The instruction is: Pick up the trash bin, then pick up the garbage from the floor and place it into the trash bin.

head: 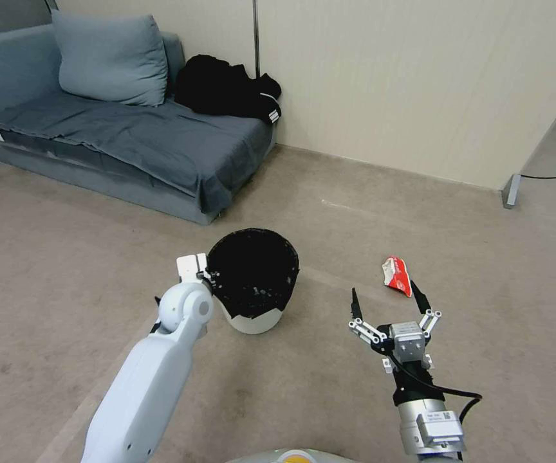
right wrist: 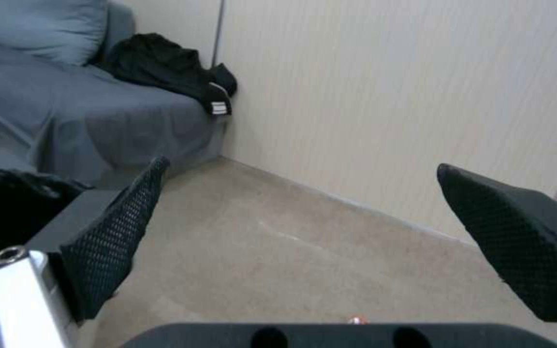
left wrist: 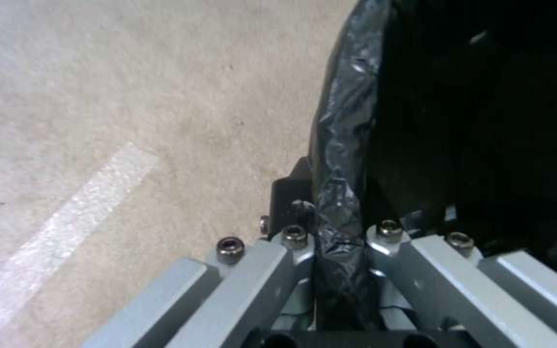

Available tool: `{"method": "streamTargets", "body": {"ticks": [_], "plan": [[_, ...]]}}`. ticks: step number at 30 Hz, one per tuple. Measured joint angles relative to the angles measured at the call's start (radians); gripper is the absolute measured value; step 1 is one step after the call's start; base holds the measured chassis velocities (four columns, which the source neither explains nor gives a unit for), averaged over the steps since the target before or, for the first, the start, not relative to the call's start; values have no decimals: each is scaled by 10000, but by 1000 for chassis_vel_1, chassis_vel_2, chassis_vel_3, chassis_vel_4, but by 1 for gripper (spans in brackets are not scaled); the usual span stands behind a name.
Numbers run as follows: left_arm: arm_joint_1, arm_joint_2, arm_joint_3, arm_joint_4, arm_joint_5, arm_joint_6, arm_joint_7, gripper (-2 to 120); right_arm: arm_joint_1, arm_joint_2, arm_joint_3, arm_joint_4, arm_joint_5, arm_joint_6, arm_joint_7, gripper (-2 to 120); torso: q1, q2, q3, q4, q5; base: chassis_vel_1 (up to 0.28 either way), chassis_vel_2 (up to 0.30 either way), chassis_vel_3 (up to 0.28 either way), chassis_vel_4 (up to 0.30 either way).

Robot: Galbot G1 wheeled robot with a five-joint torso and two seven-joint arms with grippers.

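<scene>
Pinching the bin (head: 252, 283) rim, liner included, the left end effector (head: 208, 273) carries a light, slippery load; the right end effector (head: 387, 302) gapes near the flimsy wrapper (head: 398, 275).

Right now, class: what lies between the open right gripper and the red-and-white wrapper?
Bare carpet separates right gripper from wrapper in the head view.

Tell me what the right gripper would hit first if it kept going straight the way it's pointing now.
Probably the beige wall: the right gripper, jaws open, points roughly toward it in the right wrist view, though depth is hard to judge.
</scene>
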Motion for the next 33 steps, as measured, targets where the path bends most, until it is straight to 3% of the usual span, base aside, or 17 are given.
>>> {"method": "streamTargets", "body": {"ticks": [2, 5, 6, 9, 10, 14, 18, 23, 26, 27, 30, 33], "plan": [[182, -3, -108, -308, 38, 4, -43, 1, 11, 0, -3, 12, 2, 0, 35, 100, 0, 0, 1, -1, 2, 0, 0, 0, 0], [859, 18, -407, -1498, 140, 8, -41, 1, 22, 0, -3, 81, 58, 2, 47, 100, 0, 0, 0, -2, 0, 0, 0, 0, 0], [859, 18, -407, -1498, 140, 8, -41, 1, 22, 0, -3, 81, 58, 2, 47, 100, 0, 0, 0, -2, 0, 0, 0, 0, 0], [1622, 233, -564, -2783, 179, 7, 28, 1, 31, 0, -4, 102, 86, 9, 43, 100, 0, 0, 0, -1, 0, 0, 0, 0, 0], [1622, 233, -564, -2783, 179, 7, 28, 1, 31, 0, -4, 102, 86, 9, 43, 100, 0, 0, 0, -1, 0, 0, 0, 0, 0], [2543, 58, -638, -4395, 473, 7, 373, 1, 48, 0, -90, 92, 88, 36, 19, 100, 0, 0, -1, -3, 1, 0, 0, 0, 0], [3194, -163, -586, -5247, 872, 7, 682, 1, 55, 0, -140, 97, 85, 45, -23, 100, 0, 0, 0, -2, 1, 0, 0, 0, 0], [4056, -475, -505, -5996, 1438, 7, 1092, 1, 64, 0, -140, 114, 186, 80, -34, 100, 0, 0, -1, -5, 1, 0, 0, 0, 0], [5174, -946, -152, -6546, 2725, 6, 1726, 1, 88, 0, -134, 86, 378, 265, 58, 100, -1, 0, -1, -1, 2, 0, 0, 0, 0], [5174, -946, -152, -6546, 2725, 6, 1726, 1, 88, 0, -134, 86, 378, 265, 58, 100, -1, 0, -1, -1, 2, 0, 0, 0, 0], [5911, -1487, 24, -6688, 4079, -215, 2249, 1, 110, 0, -146, 66, 668, 392, 74, 100, 0, 0, -1, -4, 2, 0, 0, 0, 0], [6352, -1820, 129, -6751, 4721, -410, 2368, 1, 109, 0, -131, 29, 697, 534, 21, 100, 0, 0, -1, -1, 2, 0, 0, 0, 0]]}}
